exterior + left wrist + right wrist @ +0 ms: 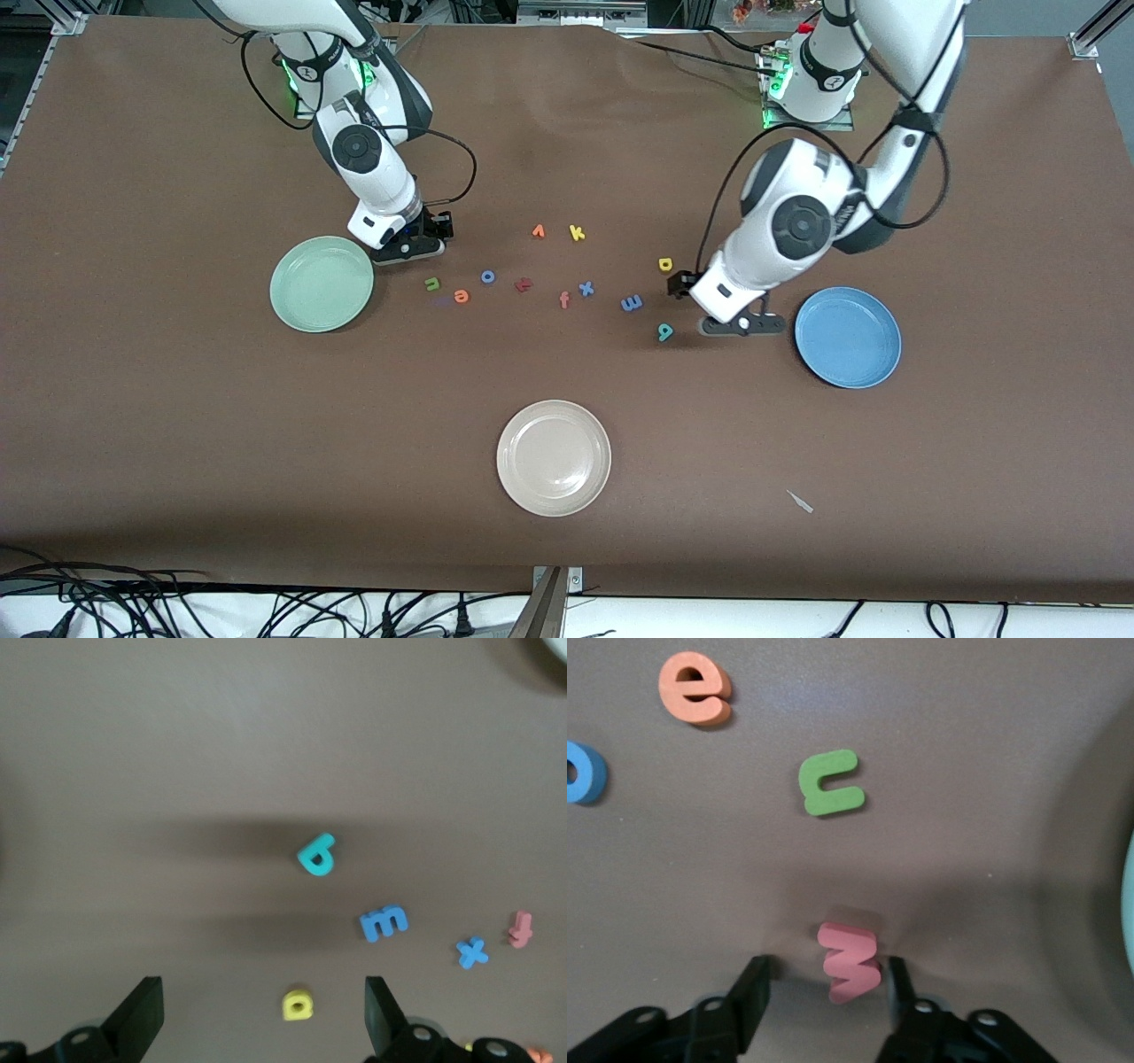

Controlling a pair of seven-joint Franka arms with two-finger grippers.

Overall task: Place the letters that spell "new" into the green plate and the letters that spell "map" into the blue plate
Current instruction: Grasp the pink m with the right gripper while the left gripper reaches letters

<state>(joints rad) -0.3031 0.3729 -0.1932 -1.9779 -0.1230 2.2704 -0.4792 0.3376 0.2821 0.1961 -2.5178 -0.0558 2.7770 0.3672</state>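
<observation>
The right gripper (826, 979) is down at the table just beside the green plate (321, 283), on that plate's side toward the middle of the table, and the salmon-pink "w" (849, 961) sits between its fingers. One finger looks to be touching the letter while the other stands off with a clear gap, so the jaws are part-way in and no grip is made. The letter leans a little against that finger rather than lying flat.

To do this step well, I would let the jaws finish closing squarely across the foam before any lift, since a tilted letter can squirt out sideways. Then a small rise and a short carry over the plate's rim should do; the plate holds nothing as yet.

The green "n" (431, 283) and orange "e" (461, 296) lie on the table a little farther from the green plate, toward the middle.

The left gripper (266, 1014) hangs with its fingers wide apart and nothing in them, near the blue plate (848, 337). Beside it, away from that plate, lie the yellow "a" (665, 263), the periwinkle "m" (631, 303) and the teal "p" (664, 332). The blue plate too holds nothing.
</observation>
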